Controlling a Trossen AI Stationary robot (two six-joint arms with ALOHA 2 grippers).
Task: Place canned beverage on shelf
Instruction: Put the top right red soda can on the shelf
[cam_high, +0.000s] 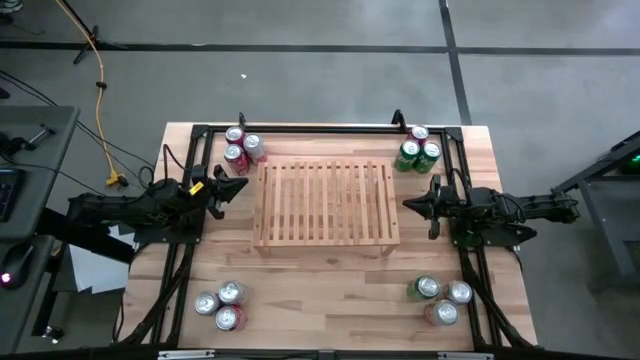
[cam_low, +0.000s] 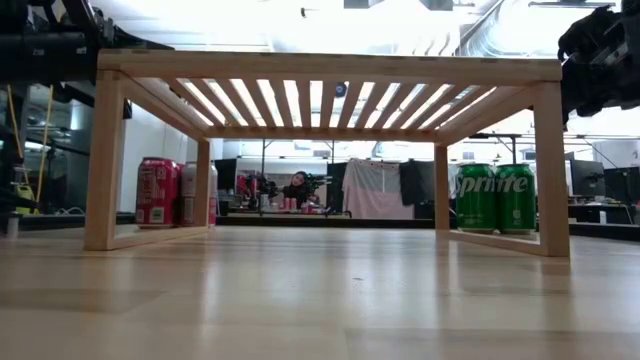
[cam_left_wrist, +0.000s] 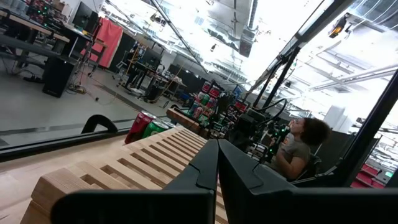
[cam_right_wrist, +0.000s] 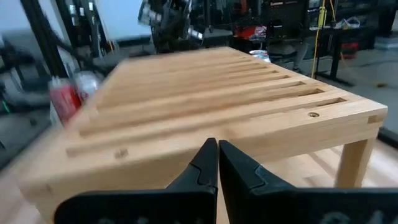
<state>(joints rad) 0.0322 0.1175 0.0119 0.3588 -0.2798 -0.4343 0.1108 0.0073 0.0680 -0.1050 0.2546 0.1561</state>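
Note:
The shelf (cam_high: 325, 204), a low slatted rack of light wood, stands on its short legs at the table's middle with nothing on top. Cans stand in clusters at the table's corners: red ones (cam_high: 241, 146) far left, green ones (cam_high: 417, 151) far right, silver-topped red ones (cam_high: 222, 305) near left, a mixed group (cam_high: 439, 298) near right. My left gripper (cam_high: 240, 186) is shut, level with the shelf's left side. My right gripper (cam_high: 408, 204) is shut beside the shelf's right side. Neither holds anything.
Black frame rails (cam_high: 300, 128) run along the table's far edge and down both sides. Bare tabletop lies between the shelf and the near can groups. In the left wrist view a person (cam_left_wrist: 298, 149) sits beyond the table.

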